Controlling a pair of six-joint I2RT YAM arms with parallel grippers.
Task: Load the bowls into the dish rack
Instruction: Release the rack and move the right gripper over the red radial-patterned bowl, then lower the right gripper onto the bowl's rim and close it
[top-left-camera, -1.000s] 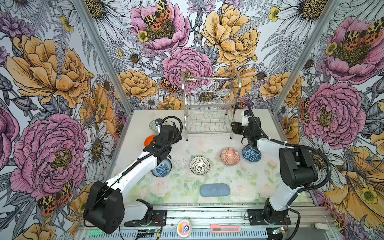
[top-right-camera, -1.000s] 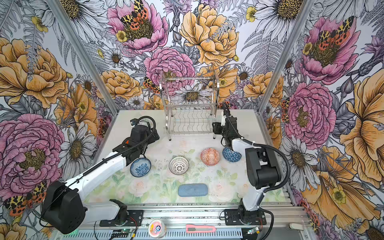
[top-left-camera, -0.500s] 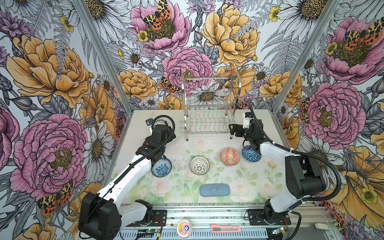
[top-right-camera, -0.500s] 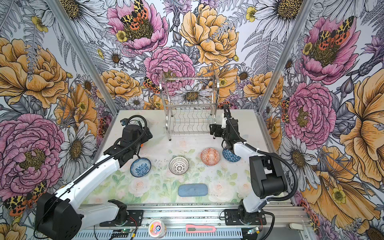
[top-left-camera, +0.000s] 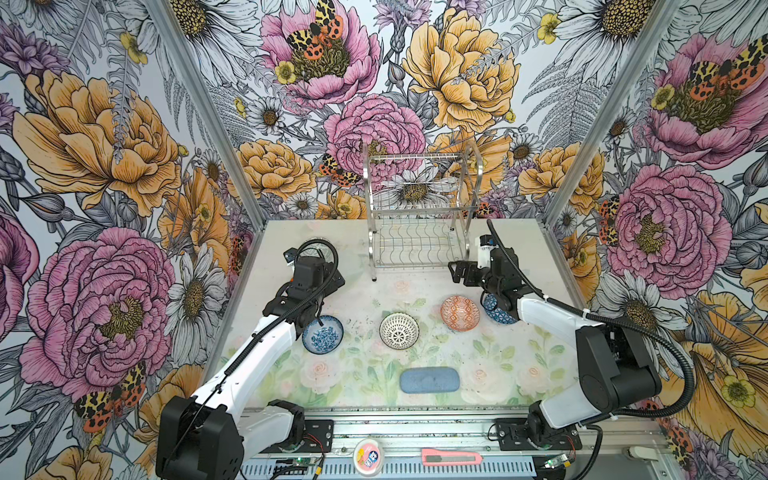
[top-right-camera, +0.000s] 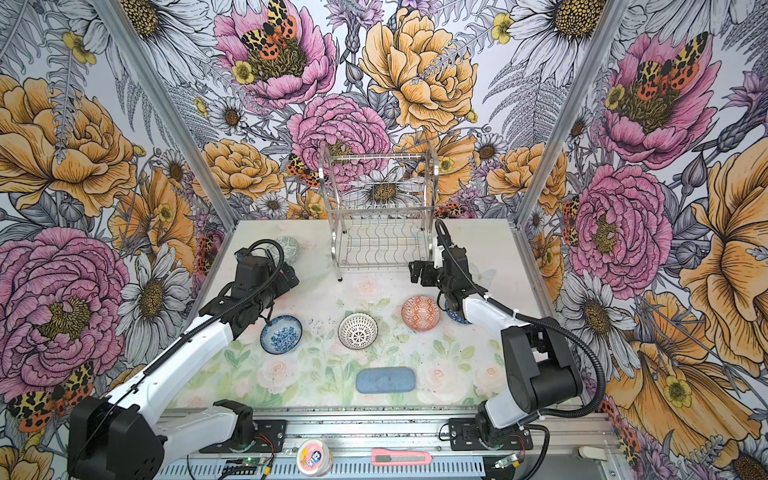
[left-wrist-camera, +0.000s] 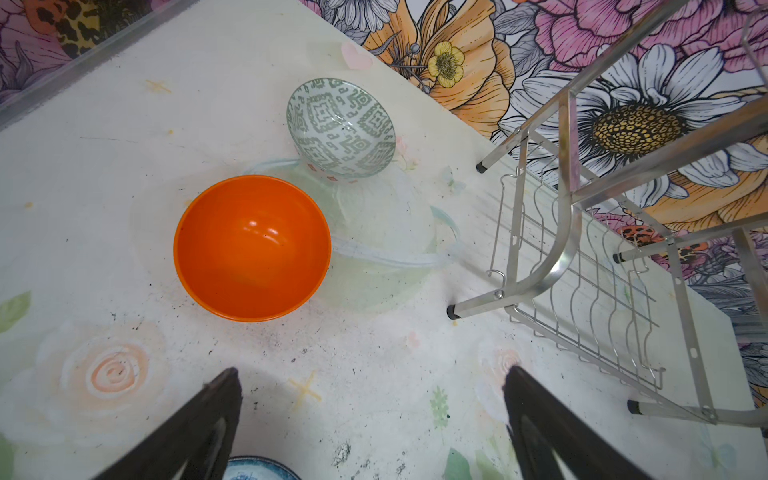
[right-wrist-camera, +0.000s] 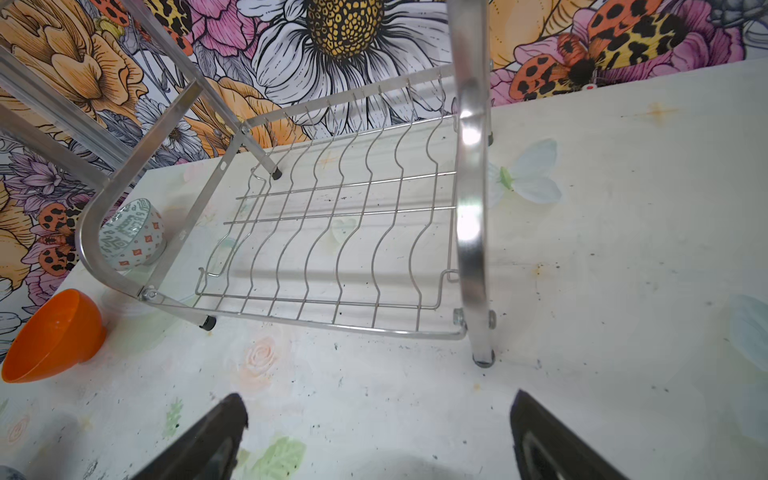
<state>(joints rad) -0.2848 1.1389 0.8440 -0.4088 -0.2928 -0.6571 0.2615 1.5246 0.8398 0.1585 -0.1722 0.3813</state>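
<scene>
A robot lab cell is shown, not a home: a small tabletop (top-left-camera: 345, 232) is boxed in by floral-printed wall panels (top-left-camera: 104, 137) held in aluminium corner posts (top-left-camera: 203, 104). Two robot arms (top-left-camera: 266, 345) are bolted to a metal base rail (top-left-camera: 415, 432), where a bare circuit board (top-left-camera: 300, 461), a pink box cutter (top-left-camera: 451, 458) and a small round tub (top-left-camera: 368, 454) are left lying. Kitchenware is limited to a dish rack (top-left-camera: 417, 243) and bowls (top-left-camera: 399, 330).

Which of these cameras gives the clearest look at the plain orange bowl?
The left wrist view: the orange bowl sits whole near the middle, its inside plainly visible. The right wrist view catches the bowl only at the picture's edge, from the side. In both top views the left arm blocks it.
</scene>
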